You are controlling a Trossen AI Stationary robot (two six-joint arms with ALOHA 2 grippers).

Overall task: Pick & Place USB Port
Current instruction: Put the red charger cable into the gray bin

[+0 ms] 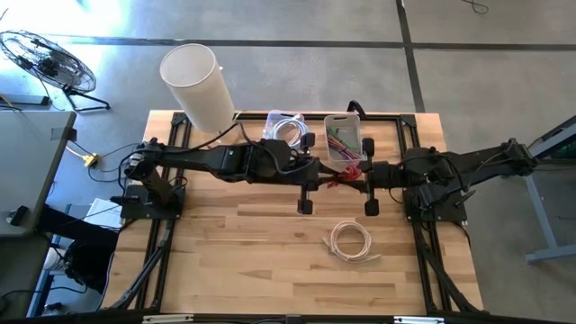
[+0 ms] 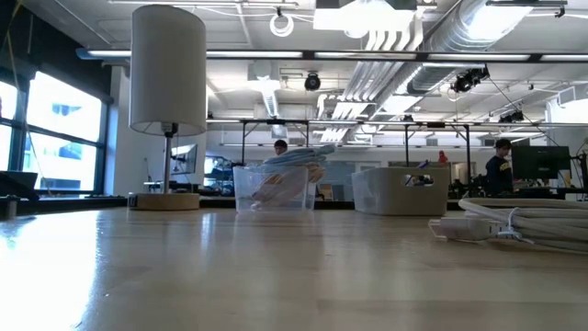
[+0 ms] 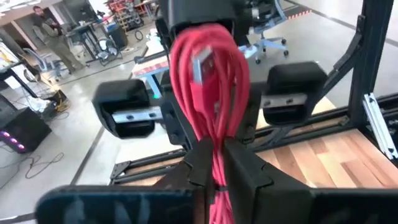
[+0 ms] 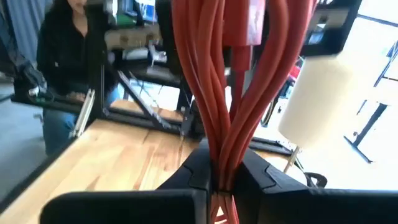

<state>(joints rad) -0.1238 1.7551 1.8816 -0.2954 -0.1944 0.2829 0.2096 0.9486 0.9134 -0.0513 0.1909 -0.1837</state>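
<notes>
**Red USB cable held between both hands, above mid-surface**

Surface (image 1: 270,261): pale wooden top in a black frame. You have bare wood in front of the arms.

Lamp (image 1: 196,85): white cylindrical shade at the back left. Keep your arms away from it.

Bins: a clear bin (image 1: 290,129) holding pale cables and a second bin (image 1: 343,139) holding coloured cables, side by side at the back edge. The second is your likely drop point, in my judgement.

White coiled cable (image 1: 349,241): loose on the surface, at the front, a little right of centre, not in play.

Red USB cable (image 3: 208,93): a bundled loop, off the surface, stretched between the two arms at centre, just in front of the bins.

Left hand (image 3: 214,165): clamped on the red bundle's end.

Right hand (image 4: 224,177): clamped on the opposite end of the same bundle.

Handling note: with both hands gripping, loosen one before you move the other, or the strands will be pulled taut. Carry the bundle high over the bin wall, then release.
</notes>
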